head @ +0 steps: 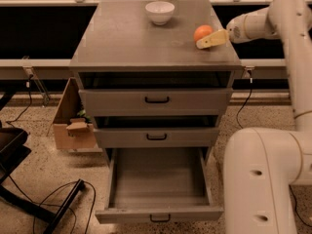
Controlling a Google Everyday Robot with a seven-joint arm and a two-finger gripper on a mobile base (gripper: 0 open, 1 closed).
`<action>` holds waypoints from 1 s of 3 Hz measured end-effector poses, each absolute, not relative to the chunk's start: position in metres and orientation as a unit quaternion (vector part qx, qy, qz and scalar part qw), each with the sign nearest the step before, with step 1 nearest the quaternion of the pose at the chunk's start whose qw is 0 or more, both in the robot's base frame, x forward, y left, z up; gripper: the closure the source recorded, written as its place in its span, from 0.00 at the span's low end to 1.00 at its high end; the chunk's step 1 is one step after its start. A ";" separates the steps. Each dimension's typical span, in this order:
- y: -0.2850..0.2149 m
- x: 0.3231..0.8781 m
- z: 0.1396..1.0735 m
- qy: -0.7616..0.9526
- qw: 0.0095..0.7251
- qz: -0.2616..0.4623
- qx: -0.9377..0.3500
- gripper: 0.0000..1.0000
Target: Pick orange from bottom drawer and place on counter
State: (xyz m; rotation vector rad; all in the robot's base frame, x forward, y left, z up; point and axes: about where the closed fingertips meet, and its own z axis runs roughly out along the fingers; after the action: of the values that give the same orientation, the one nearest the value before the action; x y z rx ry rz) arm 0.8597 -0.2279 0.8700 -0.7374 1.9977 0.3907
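The orange [203, 32] sits on the counter [131, 40] near its right edge. My gripper [204, 40] reaches in from the right at counter height and is open around the orange. One yellowish finger [213, 39] lies just in front of the fruit; the other is hidden behind it. The bottom drawer [158, 213] is pulled out, and its grey tray holds nothing.
A white bowl [160, 11] stands at the back middle of the counter. The two upper drawers [156, 101] are closed. A cardboard box [73, 126] stands left of the cabinet. Cables and a black stand leg [58, 204] lie on the floor at lower left. My white base [263, 179] stands right of the open drawer.
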 end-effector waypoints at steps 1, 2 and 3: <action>-0.291 0.797 0.910 0.827 0.451 0.151 -0.301 0.00; -0.366 0.748 0.937 0.854 0.438 0.113 -0.256 0.00; -0.437 0.712 0.982 0.874 0.450 0.047 -0.175 0.00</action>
State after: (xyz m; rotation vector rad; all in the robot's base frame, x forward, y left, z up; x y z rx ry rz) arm 0.7119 -0.4371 0.9819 -0.4318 2.1619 0.1166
